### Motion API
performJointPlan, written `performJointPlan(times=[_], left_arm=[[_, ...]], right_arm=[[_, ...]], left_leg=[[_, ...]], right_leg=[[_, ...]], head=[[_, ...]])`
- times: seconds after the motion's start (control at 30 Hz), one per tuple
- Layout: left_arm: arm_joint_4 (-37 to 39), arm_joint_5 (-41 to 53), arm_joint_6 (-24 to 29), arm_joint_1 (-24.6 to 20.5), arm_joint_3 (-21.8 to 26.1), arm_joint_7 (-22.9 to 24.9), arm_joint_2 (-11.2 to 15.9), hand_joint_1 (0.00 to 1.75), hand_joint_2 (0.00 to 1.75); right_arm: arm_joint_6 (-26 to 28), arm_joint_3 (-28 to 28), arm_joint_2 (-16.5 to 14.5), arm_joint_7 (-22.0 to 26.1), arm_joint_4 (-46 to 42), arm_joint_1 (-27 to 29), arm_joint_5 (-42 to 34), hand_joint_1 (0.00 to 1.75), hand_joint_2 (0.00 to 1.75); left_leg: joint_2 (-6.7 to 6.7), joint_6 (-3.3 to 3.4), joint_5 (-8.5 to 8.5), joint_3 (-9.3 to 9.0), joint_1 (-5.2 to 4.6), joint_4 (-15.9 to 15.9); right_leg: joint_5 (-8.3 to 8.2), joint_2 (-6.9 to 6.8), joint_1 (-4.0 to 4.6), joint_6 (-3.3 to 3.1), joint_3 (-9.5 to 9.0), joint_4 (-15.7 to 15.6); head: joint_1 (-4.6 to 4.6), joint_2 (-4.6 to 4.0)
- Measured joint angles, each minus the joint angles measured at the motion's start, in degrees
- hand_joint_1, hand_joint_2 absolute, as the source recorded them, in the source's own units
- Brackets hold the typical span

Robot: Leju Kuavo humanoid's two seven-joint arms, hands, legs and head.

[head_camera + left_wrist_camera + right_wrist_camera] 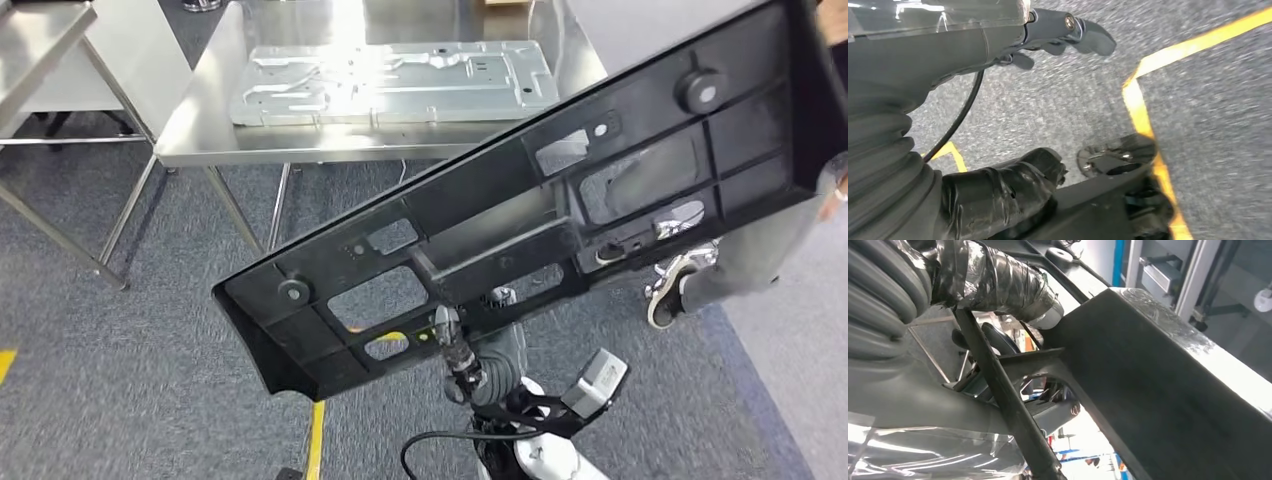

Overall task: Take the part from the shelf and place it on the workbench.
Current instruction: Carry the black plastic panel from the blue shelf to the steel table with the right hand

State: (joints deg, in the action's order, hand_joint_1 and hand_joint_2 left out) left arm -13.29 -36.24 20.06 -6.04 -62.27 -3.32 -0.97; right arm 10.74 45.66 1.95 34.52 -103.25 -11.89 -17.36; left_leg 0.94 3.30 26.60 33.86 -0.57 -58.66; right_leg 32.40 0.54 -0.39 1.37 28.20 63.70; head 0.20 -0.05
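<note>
One long black part (520, 230) is held tilted by the right robot hand (998, 285), before a steel tabletop (200, 125); left robot hand (1058, 35) hangs, fingers extended, empty.

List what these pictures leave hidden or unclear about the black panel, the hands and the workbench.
- Black panel: its upper right end is cut off by the head view's edge.
- Right hand: the panel covers its fingers in the right wrist view, so the exact grip is unclear.
- Left hand: the left wrist view is blurred.
- Workbench: the panel hides its right front corner.
</note>
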Motion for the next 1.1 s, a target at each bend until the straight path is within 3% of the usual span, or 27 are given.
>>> performJointPlan(times=[0.1,0.17,0.2,0.27,0.33,0.43,0.47,0.53,0.6,0.67,0.7,0.73,0.8,0.83,0.87,0.97,1.03,1.1], left_arm=[[0.0,0.0,-0.02,-0.17,0.0,0.04,-0.03,0.0,1.75],[0.0,-0.01,-0.02,0.08,0.0,0.06,-0.05,0.0,1.75],[0.0,-0.02,-0.02,0.2,0.0,0.07,-0.06,0.0,1.75],[0.01,-0.04,-0.02,0.27,0.0,0.05,-0.08,0.0,1.75],[0.02,-0.12,0.0,0.15,-0.01,0.05,-0.07,0.0,1.75],[0.02,-0.18,0.0,0.03,-0.02,0.07,-0.03,0.0,1.75],[0.02,-0.17,0.0,-0.05,-0.02,0.07,-0.03,0.0,1.75],[0.02,-0.17,0.0,-0.23,-0.03,0.06,-0.03,0.0,1.75],[0.02,-0.18,0.0,-0.16,-0.05,0.06,-0.03,0.0,1.75],[0.02,-0.19,0.0,0.14,-0.07,0.07,-0.03,0.0,1.75],[0.02,-0.2,0.0,0.25,-0.07,0.07,-0.03,0.0,1.75],[0.02,-0.2,0.0,0.3,-0.07,0.07,-0.03,0.0,1.75],[0.1,-0.23,0.01,0.44,-0.08,0.07,0.15,0.0,1.75],[0.16,-0.28,0.02,0.55,-0.09,0.08,0.24,0.0,1.75],[0.22,-0.32,0.03,0.67,-0.1,0.08,0.32,0.0,1.75],[0.26,-0.37,0.06,0.38,-0.13,0.07,0.25,0.0,1.75],[0.26,-0.39,0.08,0.01,-0.13,0.05,0.2,0.0,1.75],[0.26,-0.49,0.1,-0.05,-0.13,0.04,0.16,0.0,1.75]], right_arm=[[-0.07,0.0,0.01,0.0,0.0,0.01,-0.01,1.75,1.75],[-0.09,0.0,0.02,-0.01,0.03,0.16,-0.05,1.75,1.75],[-0.1,0.0,0.02,-0.01,0.04,0.19,-0.07,1.75,1.75],[-0.18,0.0,0.03,-0.01,0.1,0.21,-0.09,1.75,1.75],[-0.34,0.0,0.05,-0.03,0.22,0.29,-0.18,1.75,1.75],[-0.42,-0.01,0.01,-0.01,0.28,0.38,-0.39,1.75,1.75],[-0.42,-0.01,-0.04,-0.01,0.28,0.35,-0.43,1.75,1.75],[-0.49,-0.02,-0.13,-0.01,0.28,0.31,-0.45,1.75,1.75],[-0.66,-0.02,-0.13,-0.01,0.3,0.3,-0.5,1.75,1.75],[-0.83,-0.02,-0.13,-0.01,0.31,0.32,-0.59,1.75,1.75],[-0.9,-0.02,-0.13,-0.01,0.31,0.33,-0.64,1.75,1.75],[-0.94,-0.02,-0.13,-0.01,0.31,0.33,-0.68,1.75,1.75],[-1.02,-0.01,-0.13,0.01,0.39,0.33,-0.74,1.75,1.75],[-1.05,-0.02,-0.14,0.02,0.46,0.34,-0.76,1.75,1.75],[-1.09,-0.01,-0.15,0.03,0.54,0.36,-0.79,1.75,1.75],[-1.12,-0.02,-0.22,0.09,0.57,0.21,-0.88,1.75,1.75],[-1.13,-0.02,-0.22,0.13,0.56,0.05,-0.89,1.75,1.75],[-1.14,-0.02,-0.21,0.13,0.65,0.12,-0.91,1.75,1.75]], left_leg=[[-0.06,0.26,1.02,-1.3,0.21,0.24],[0.01,0.03,2.09,-2.45,0.35,0.21],[0.05,-0.16,2.71,-3.2,0.45,0.19],[0.13,-0.74,4.12,-4.69,0.59,0.01],[0.24,-1.51,5.36,-5.46,0.53,0.08],[0.17,-2.58,5.77,-6.24,0.47,-0.27],[0.05,-2.86,5.54,-5.93,0.52,-1.66],[-0.25,-3.29,5.82,-2.69,0.69,-6.97],[-0.44,-3.49,8.05,2.44,0.77,-13.04],[-0.51,-3.31,10.27,5.93,0.73,-14.39],[-0.51,-2.98,9.74,6.63,0.62,-12.76],[-0.51,-2.44,7.5,6.8,0.44,-9.96],[-0.21,-0.95,0.17,6.47,-0.28,-4.52],[0.08,-0.32,-2.39,6.05,-0.69,-2.89],[0.34,0.06,-3.59,5.57,-1.0,-2.04],[0.49,0.18,-2.52,2.6,-0.76,-0.25],[0.46,0.3,-1.74,0.76,-0.47,0.5],[0.46,0.42,-0.52,-0.5,-0.45,0.59]], right_leg=[[3.69,-0.06,-0.27,0.6,6.71,8.51],[4.52,-0.08,-0.51,1.01,9.82,9.51],[3.06,-0.09,-0.63,1.17,10.16,7.57],[-2.92,-0.23,-0.85,1.3,9.78,1.46],[-6.68,-0.44,-0.79,0.64,9.26,-2.16],[-6.52,-0.3,-0.73,-0.92,8.1,-2.89],[-6.19,-0.27,-0.8,-1.32,7.42,-3.16],[-5.52,-0.34,-0.86,-1.88,5.9,-3.67],[-4.6,-0.38,-0.78,-2.11,4.57,-4.04],[-3.37,-0.21,-0.61,-2.15,2.96,-4.19],[-2.62,-0.12,-0.47,-2.14,1.97,-4.22],[-1.84,-0.07,-0.31,-2.13,0.97,-4.25],[-0.33,0.18,-0.12,-1.92,-0.69,-4.35],[0.37,0.37,-0.12,-1.63,-1.27,-4.46],[0.72,0.54,-0.13,-1.32,-1.96,-4.37],[-0.11,0.48,0.03,-0.39,-2.5,-1.83],[0.14,0.21,-0.03,0.07,0.48,3.11],[2.72,0.1,-0.21,0.48,5.1,8.22]], head=[[0.49,0.01],[0.58,0.01],[0.59,0.01],[0.66,0.01],[0.83,0.01],[0.89,0.01],[0.8,0.01],[0.56,0.01],[0.39,0.01],[0.38,0.01],[0.38,0.01],[0.37,0.01],[0.5,0.01],[0.41,0.0],[0.31,0.0],[-0.01,0.01],[0.1,0.01],[0.25,0.01]])
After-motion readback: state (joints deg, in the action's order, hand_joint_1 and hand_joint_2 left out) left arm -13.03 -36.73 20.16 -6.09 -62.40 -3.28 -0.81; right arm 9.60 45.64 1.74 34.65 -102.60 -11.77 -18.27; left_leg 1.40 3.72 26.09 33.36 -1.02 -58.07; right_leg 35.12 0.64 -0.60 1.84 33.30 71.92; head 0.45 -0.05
